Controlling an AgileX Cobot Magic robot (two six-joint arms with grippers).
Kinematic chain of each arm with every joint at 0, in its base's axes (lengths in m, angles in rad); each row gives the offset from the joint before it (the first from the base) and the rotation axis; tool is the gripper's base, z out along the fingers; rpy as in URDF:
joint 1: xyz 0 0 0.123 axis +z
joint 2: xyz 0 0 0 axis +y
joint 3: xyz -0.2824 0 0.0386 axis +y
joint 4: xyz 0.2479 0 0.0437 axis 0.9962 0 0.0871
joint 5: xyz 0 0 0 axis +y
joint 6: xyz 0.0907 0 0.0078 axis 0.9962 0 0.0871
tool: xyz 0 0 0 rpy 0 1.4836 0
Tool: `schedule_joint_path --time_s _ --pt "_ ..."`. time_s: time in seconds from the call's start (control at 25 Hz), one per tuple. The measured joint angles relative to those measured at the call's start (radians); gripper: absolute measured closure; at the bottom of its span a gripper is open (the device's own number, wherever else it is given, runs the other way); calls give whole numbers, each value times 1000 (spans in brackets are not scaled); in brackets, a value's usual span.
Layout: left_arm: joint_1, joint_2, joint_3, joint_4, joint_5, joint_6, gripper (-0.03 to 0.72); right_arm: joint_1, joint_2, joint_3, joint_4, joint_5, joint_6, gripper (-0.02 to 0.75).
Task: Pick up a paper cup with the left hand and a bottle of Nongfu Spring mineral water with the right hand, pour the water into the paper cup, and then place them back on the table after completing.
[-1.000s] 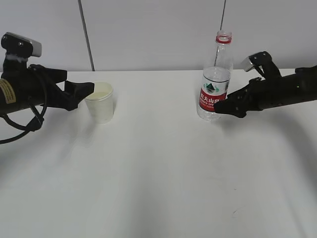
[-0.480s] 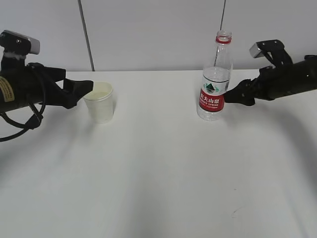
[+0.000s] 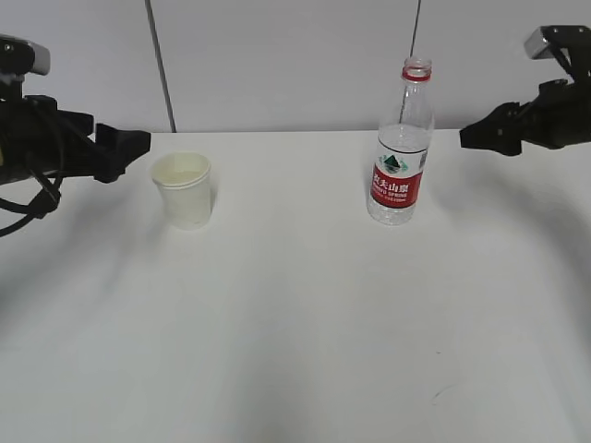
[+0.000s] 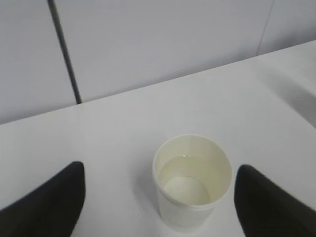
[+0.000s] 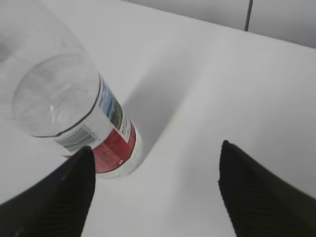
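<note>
From where I sit both items are down on the table (image 3: 295, 323); paper cup (image 3: 185, 189) upright on the left side, water visible in its bottom in the left wrist view; bottle (image 3: 402, 148) upright right of centre, cap off, neck open, still mostly full, water (image 3: 392, 212) line above the label.

Left hand (image 3: 125, 148) sits just left of the cup, apart from it, fingers spread wide with the cup close to the right one in the wrist view, gripping nothing; right hand (image 3: 480, 137) hangs well right of the bottle and above the label, fingers released, nothing held.

Risks as I judge them: bottle is tall, narrow and still mostly full; any swing of the right arm past it would tip it and, uncapped, it would spill its water. Cup is light paper holding water; a nudge from a left finger would slide or slosh it.

Orientation: bottle long axis vertical, mouth pointing straight up, red label facing the exterior camera; cup axis vertical, mouth up.
</note>
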Motion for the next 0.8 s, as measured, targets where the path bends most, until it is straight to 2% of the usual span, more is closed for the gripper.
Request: schedule_joint_path --time_s 0.2,0.44,0.64,0.8 --pt "0 -48 0 -67 146 -69 134 0 -60 0 0 19 16 163" --pt "0 -108 -1 -180 374 -80 160 0 -121 0 0 90 37 163" --pt "0 -148 -58 -289 713 -80 174 0 -168 0 -2 126 48 163" --pt "-3 -151 -109 -351 955 -80 244 0 -189 0 -2 127 50 163"
